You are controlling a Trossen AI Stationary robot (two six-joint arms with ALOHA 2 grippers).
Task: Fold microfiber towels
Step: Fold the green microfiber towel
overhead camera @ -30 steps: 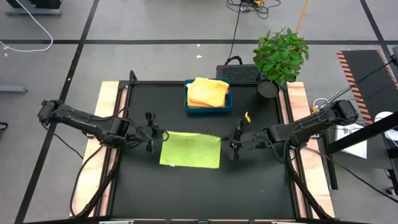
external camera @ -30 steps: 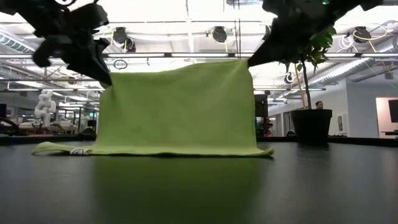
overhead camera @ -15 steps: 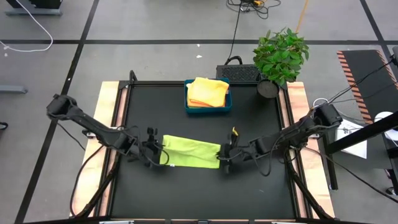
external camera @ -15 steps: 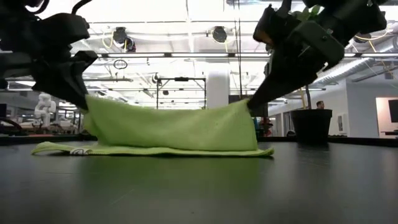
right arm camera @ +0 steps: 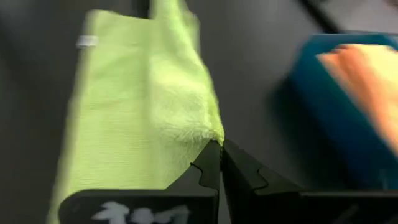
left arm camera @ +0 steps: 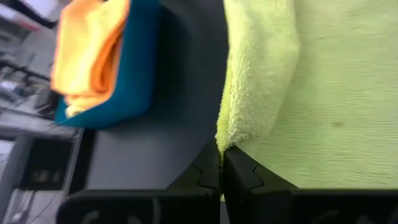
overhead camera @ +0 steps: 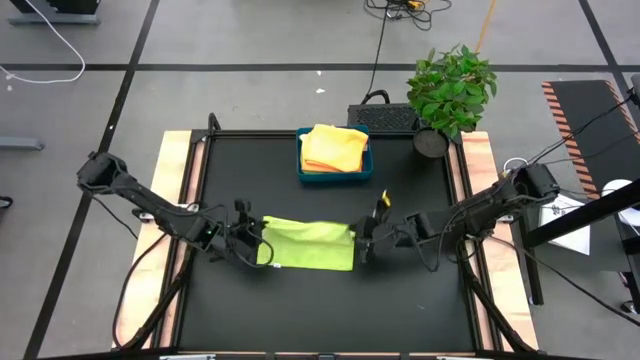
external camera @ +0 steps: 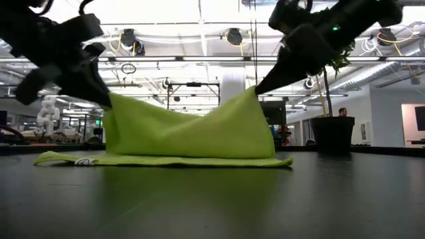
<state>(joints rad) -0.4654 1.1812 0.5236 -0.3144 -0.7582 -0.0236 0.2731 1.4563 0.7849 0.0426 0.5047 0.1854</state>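
A lime green microfiber towel (overhead camera: 305, 245) lies in the middle of the black table. Its near part is flat on the table and its far edge (external camera: 179, 119) is raised. My left gripper (overhead camera: 258, 244) is shut on the raised edge's left end. At the right end, my right gripper (overhead camera: 360, 244) is shut on it too. Folded yellow and orange towels (overhead camera: 333, 146) lie in the blue tray (overhead camera: 366, 168) at the far side. My left gripper pinches the towel's raised left corner (left arm camera: 227, 140) between its two fingers, coming slanting down from the table's left. The corner is lifted clear and the cloth slopes down from it to the table. My right gripper pinches the raised right corner (right arm camera: 215, 135) between its two fingers, slanting down from the table's right. That corner is off the table. The raised edge sags slack between the grippers, and the towel's lower layer (external camera: 166, 160) lies flat.
A potted plant (overhead camera: 450, 90) stands at the table's far right corner. The blue tray (left arm camera: 134, 68) is a short way beyond the towel. Bare black tabletop (overhead camera: 320, 310) lies on the near side of the towel.
Both grippers have come down and toward the table's near edge, still shut on the towel's raised corners. The raised edge, stretched high and straight a second ago, has sunk low over the flat part and now sags in the middle. The towel's near part has stayed on the table.
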